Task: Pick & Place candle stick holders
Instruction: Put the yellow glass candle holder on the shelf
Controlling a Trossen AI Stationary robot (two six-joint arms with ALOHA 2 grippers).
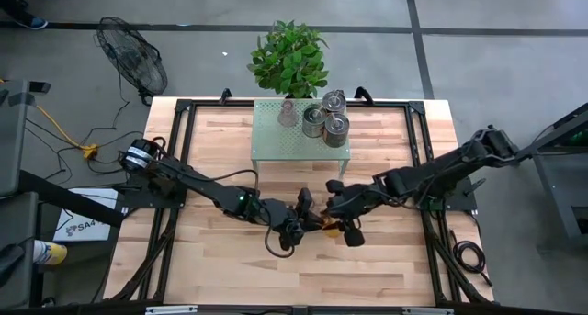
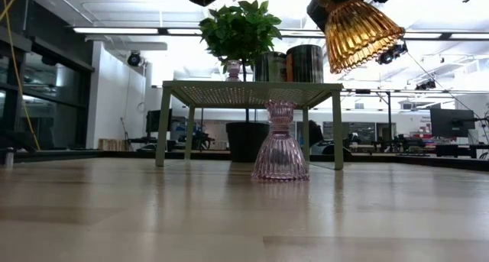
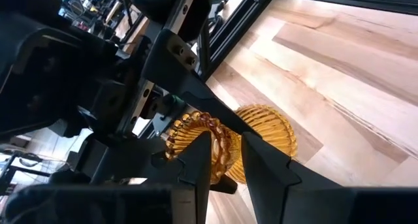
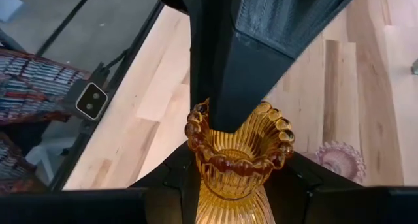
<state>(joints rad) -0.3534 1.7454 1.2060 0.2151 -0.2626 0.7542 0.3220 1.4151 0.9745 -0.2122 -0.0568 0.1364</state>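
An amber-orange glass candle stick holder hangs high above the table's middle, between my two grippers. My left gripper is not yet shut on it, my right gripper is, and they meet at it in the high view. A pale pink glass holder stands on its wide foot on the table, in front of the green shelf. On the shelf stand three shiny silver holders and another pink one. My left gripper has the amber holder's beaded rim between its two fingers, which reach it nearly level from the table's left. Whether one finger is inside the cup, I cannot tell. My right gripper pinches the ribbed body just below the rim, one finger on each side, slanting down from the table's right. The holder is lifted clear and tilted, its wide foot lowest.
A potted plant stands behind the shelf at the far edge. A black frame runs around the tabletop. Bare wood lies at the near side of the table. A fan is on the floor beyond the far left corner.
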